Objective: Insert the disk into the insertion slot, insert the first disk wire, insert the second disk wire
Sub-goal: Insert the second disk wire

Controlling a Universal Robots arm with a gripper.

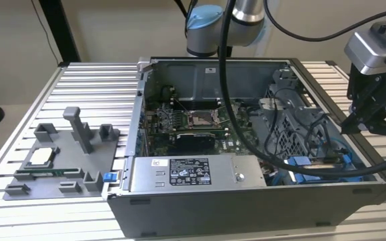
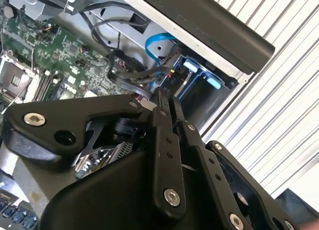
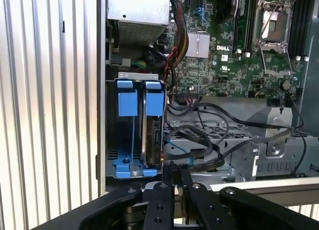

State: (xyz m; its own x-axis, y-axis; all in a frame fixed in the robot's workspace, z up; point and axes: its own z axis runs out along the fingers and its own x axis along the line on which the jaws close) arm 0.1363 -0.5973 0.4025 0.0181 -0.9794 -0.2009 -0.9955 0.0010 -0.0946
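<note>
With the black two-finger gripper (image 3: 175, 177) closed on nothing just beside the grey metal drive bay with blue rails (image 3: 133, 133), I judge the disk already seated — wire work needs small, square approaches.

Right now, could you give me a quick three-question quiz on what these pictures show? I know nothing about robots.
1. True or false: the computer case lies open, with its circuit board showing.
2. The plastic tabs on the drive bay are: A red, B blue, C green.
3. Fill in: the case rests on a ribbed metal ____.

Key: 1 true; 2 B; 3 table.
</note>
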